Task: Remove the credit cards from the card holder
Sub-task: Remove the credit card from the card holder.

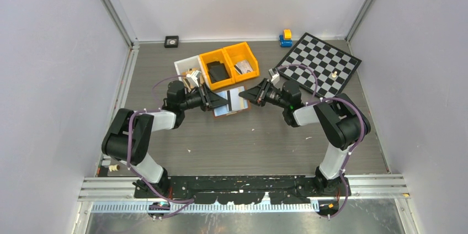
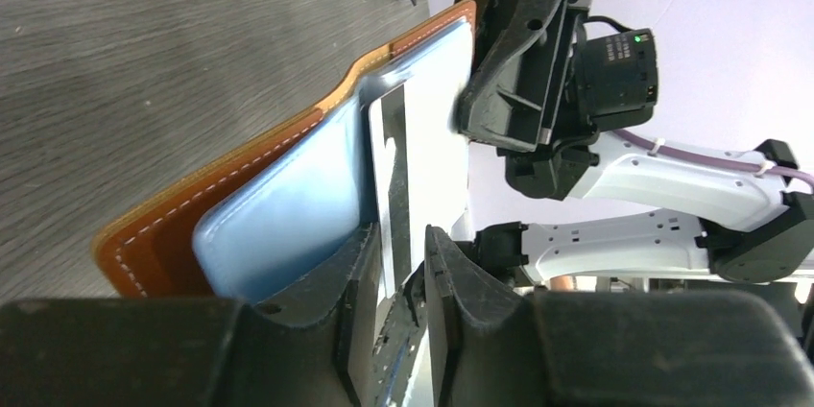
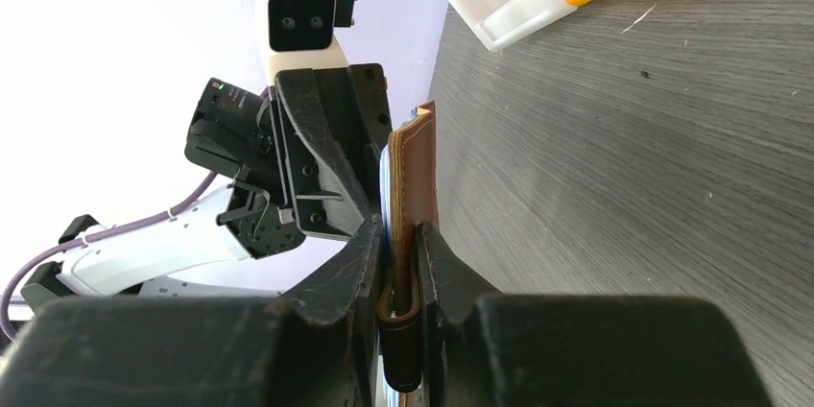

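The card holder (image 1: 232,113) hangs open above the table between my two grippers. Its brown leather (image 2: 192,205) wraps a pale blue inside (image 2: 288,205). A whitish credit card (image 2: 394,157) with a dark stripe sticks out of its pocket. My left gripper (image 2: 398,234) is slightly open around that card's edge, with a gap at one finger. On the opposite side, my right gripper (image 3: 395,234) is shut on the card holder's folded leather edge (image 3: 419,167). The same gripper shows in the left wrist view (image 2: 499,90). Any other credit cards in the holder are hidden.
Two orange bins (image 1: 229,63) and a white bin (image 1: 185,67) stand just behind the grippers. A chessboard (image 1: 320,63) lies at the back right, with a blue and yellow toy (image 1: 285,37) to the left of it. A small black object (image 1: 171,41) sits by the back wall.
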You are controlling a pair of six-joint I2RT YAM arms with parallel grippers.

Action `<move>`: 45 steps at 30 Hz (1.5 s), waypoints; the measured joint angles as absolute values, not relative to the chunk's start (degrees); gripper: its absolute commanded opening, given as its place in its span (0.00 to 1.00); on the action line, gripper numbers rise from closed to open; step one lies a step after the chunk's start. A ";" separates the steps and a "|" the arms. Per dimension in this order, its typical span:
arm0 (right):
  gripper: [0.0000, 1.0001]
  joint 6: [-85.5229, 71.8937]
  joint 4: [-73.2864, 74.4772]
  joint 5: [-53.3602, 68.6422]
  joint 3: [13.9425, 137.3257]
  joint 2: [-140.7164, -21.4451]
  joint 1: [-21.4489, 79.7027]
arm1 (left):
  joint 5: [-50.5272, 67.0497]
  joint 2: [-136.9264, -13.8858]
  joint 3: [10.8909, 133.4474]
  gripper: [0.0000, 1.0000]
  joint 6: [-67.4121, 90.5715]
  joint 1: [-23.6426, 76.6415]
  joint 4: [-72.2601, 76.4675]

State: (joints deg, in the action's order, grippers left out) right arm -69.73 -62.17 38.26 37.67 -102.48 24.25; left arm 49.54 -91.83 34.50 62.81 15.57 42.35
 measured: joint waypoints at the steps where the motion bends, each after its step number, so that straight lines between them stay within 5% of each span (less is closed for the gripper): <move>1: 0.08 -69.87 -62.22 38.28 37.67 -102.48 24.25 | 49.71 -91.94 34.41 0.28 63.29 15.57 43.42; 9: 0.07 -71.29 -64.01 38.70 37.67 -102.48 24.25 | 51.42 -95.07 34.33 0.25 68.36 15.79 51.66; 17: 0.06 -71.94 -64.62 38.85 37.41 -102.50 24.25 | 52.10 -96.68 34.76 0.32 68.84 15.90 51.22; 23: 0.04 -71.96 -64.47 38.70 36.93 -102.74 24.14 | 52.07 -96.68 35.79 0.22 65.78 16.10 45.06; 31: 0.04 -72.86 -66.06 38.83 36.91 -102.80 24.12 | 53.21 -97.69 35.40 0.25 70.37 16.75 54.17; 36: 0.03 -73.67 -66.67 38.94 36.91 -102.80 23.81 | 53.69 -99.92 35.33 0.00 73.45 16.97 59.20; 45: 0.01 -73.58 -67.22 38.87 36.69 -102.80 23.49 | 54.02 -100.29 34.46 0.00 75.07 15.88 61.93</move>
